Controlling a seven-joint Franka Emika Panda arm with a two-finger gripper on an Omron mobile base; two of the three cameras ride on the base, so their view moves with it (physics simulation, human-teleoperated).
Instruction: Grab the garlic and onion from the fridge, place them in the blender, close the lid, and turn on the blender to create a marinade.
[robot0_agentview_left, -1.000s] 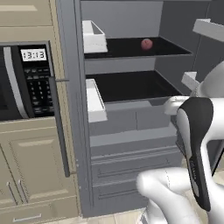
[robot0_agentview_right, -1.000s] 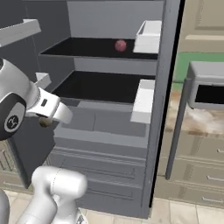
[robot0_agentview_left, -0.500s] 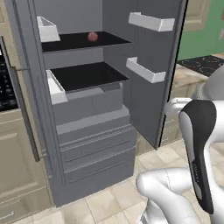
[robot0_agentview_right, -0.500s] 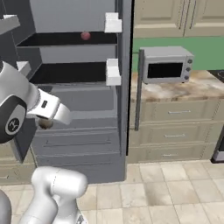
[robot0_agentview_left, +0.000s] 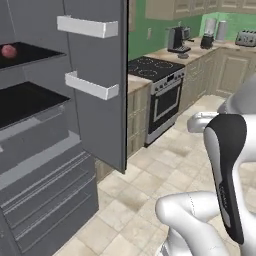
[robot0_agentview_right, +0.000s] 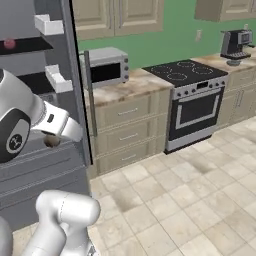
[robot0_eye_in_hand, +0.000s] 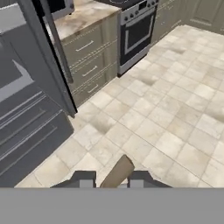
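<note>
Your end effector (robot0_eye_in_hand: 113, 183) pinches a small tan bulb (robot0_eye_in_hand: 118, 171) between nearly closed fingers — likely garlic, light, papery, slip-prone — so hold its middle gently.

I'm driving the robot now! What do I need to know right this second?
Gripper: shut on a tan piece, probably the garlic, and aimed down at the floor tiles.
Fridge: the door is open. The red round onion sits on the upper shelf.
Blender: far off on the back counter, past the stove. Its lid is too small to make out.
Done: the garlic is out of the fridge.
Left: put the garlic in the blender, fetch the onion and add it, close the lid, turn the blender on.
</note>
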